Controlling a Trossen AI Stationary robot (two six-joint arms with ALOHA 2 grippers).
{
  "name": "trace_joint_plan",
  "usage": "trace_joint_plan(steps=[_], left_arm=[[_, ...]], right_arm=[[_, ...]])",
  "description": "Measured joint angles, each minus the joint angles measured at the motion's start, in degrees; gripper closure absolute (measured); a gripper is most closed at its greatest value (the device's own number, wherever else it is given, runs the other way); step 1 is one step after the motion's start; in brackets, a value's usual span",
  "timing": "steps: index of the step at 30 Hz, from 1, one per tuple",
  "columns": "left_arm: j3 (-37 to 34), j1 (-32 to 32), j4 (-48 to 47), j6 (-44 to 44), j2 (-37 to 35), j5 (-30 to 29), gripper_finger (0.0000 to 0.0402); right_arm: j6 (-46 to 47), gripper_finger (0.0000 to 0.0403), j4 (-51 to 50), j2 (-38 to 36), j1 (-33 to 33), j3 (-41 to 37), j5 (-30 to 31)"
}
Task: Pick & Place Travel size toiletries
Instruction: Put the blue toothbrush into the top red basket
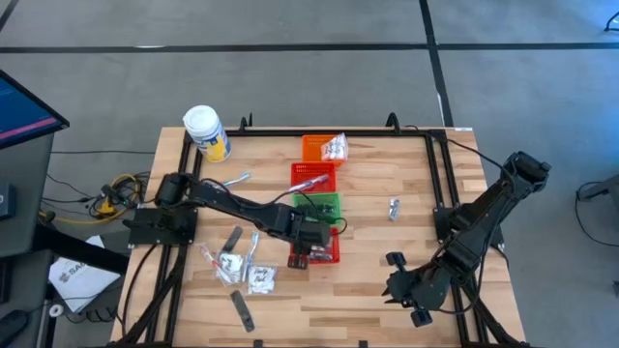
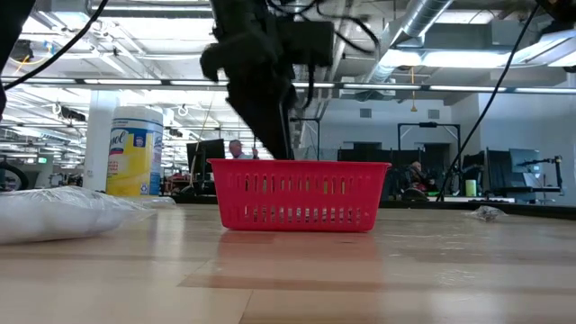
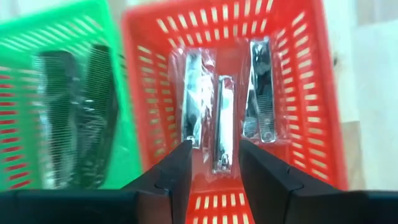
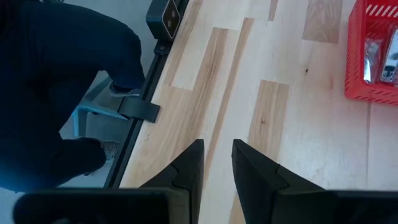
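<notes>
Clippers (image 3: 222,121), three in clear wrap, lie side by side in the red basket (image 3: 311,93). Left tool (image 3: 214,163) hangs just over them, fingers apart, holding nothing. Green basket (image 3: 25,37) beside has dark combs (image 3: 74,112). More sachets (image 1: 232,266) lie on the worktop (image 1: 387,280). Right tool (image 4: 216,163) waits near the worktop edge, fingers slightly apart, empty.

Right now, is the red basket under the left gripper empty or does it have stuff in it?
Not empty. The left wrist view shows three wrapped nail clippers lying in the red basket, with the left gripper open just above them.

Wooden table (image 1: 406,261) carries baskets (image 1: 315,176), sachets (image 1: 244,274), jar (image 1: 206,132).
</notes>
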Motion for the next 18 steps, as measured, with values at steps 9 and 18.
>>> trace_joint_plan(steps=[9, 18], left_arm=[[0.02, -0.16, 0.38, -3.99, -8.47, -1.12, 0.028], [0.02, -2.31, 0.26, -11.86, -14.14, 0.89, 0.0279]], right_arm=[[-3.59, 0.0326, -0.04, 0.0, -0.91, 0.0, -0.02], [-8.0, 0.0326, -0.02, 0.0, -4.08, 0.0, -0.02]])
